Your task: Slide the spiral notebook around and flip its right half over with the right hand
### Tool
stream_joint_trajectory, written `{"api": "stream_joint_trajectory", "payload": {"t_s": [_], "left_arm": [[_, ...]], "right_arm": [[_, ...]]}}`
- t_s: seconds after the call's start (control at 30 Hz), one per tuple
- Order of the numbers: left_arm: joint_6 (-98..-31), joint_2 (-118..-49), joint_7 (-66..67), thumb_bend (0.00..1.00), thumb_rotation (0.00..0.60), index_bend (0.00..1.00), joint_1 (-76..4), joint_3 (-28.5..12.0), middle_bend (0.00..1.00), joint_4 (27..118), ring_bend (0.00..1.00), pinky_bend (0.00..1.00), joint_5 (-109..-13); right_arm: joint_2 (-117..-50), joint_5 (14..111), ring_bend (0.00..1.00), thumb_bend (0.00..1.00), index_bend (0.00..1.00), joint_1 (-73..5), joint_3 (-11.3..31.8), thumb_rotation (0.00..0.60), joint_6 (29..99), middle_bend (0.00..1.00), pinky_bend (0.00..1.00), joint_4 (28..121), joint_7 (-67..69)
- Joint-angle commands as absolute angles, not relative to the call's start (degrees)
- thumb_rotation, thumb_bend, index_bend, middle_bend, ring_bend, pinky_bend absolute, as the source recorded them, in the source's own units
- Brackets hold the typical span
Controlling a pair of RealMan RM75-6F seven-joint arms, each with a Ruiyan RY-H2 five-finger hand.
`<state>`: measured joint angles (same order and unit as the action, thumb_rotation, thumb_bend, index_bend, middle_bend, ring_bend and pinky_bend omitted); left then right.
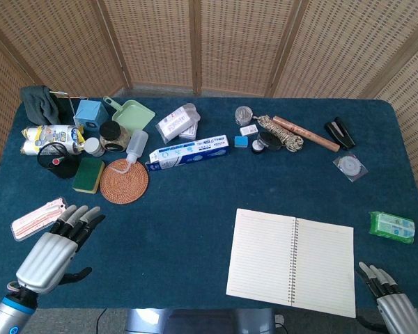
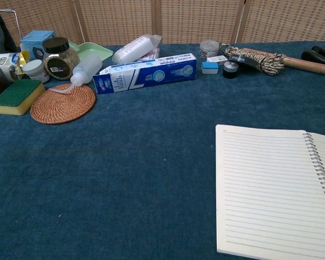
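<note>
The spiral notebook (image 1: 291, 261) lies open and flat on the blue table, lined pages up, its wire spine running front to back; the chest view shows its left page (image 2: 265, 189) and the spine at the right edge. My right hand (image 1: 389, 298) shows only at the bottom right corner of the head view, fingers extended, holding nothing, a short way right of the notebook's near right corner, its thumb reaching that corner. My left hand (image 1: 54, 247) hovers at the near left, fingers extended and slightly spread, empty, far from the notebook.
A pink phone case (image 1: 39, 218) lies by the left hand. A woven coaster (image 1: 124, 181), sponge (image 1: 88, 174), toothpaste box (image 1: 188, 153), jars and bottles crowd the back left. Rope (image 1: 282, 133), a wooden stick, a black clip sit back right. A green packet (image 1: 392, 226) lies right of the notebook.
</note>
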<state>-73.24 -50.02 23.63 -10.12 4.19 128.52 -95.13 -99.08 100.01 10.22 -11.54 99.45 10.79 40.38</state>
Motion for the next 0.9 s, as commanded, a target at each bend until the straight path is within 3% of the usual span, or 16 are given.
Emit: {"api": "stream_joint_trajectory", "payload": {"t_s": [0.03,0.13,0.4,0.6,0.9], "left_arm": [[-73.3,-50.0,23.5,0.06,0.6,0.0,-10.1,4.1,0.0,128.4,0.0,0.0,-95.1],[-73.3,-49.9,23.4,0.06,0.6,0.0,-10.1,4.1,0.0,128.3,0.0,0.0,-94.9],[-73.1,-50.0,23.2,0.06,0.6,0.0,-10.2,4.0,0.0,128.2,0.0,0.0,-94.7],[-73.1,-49.9,22.8,0.06,0.6,0.0,-10.2,4.0,0.0,128.0,0.0,0.0,-94.7],[-73.5,-49.6,22.0,0.06,0.6,0.0,-10.0,4.0,0.0,127.6,0.0,0.0,-94.6]], "right_arm": [[-99.3,100.3,0.0,0.19,0.01,10.1,-11.6,0.551,100.6,0.0,0.12,11.1,41.1],[-99.5,100.8,0.0,0.22,0.1,10.1,-12.0,0.599,102.1,0.0,0.13,11.1,41.8],[-99.9,102.3,0.0,0.28,0.25,10.3,-13.1,0.6,105.0,0.0,0.15,11.0,43.0],[-99.8,102.6,0.0,0.35,0.32,10.0,-13.3,0.6,105.5,0.0,0.16,11.3,44.0],[-99.9,102.2,0.01,0.49,0.5,9.8,-12.8,0.6,106.6,0.06,0.18,12.7,46.5]]}}
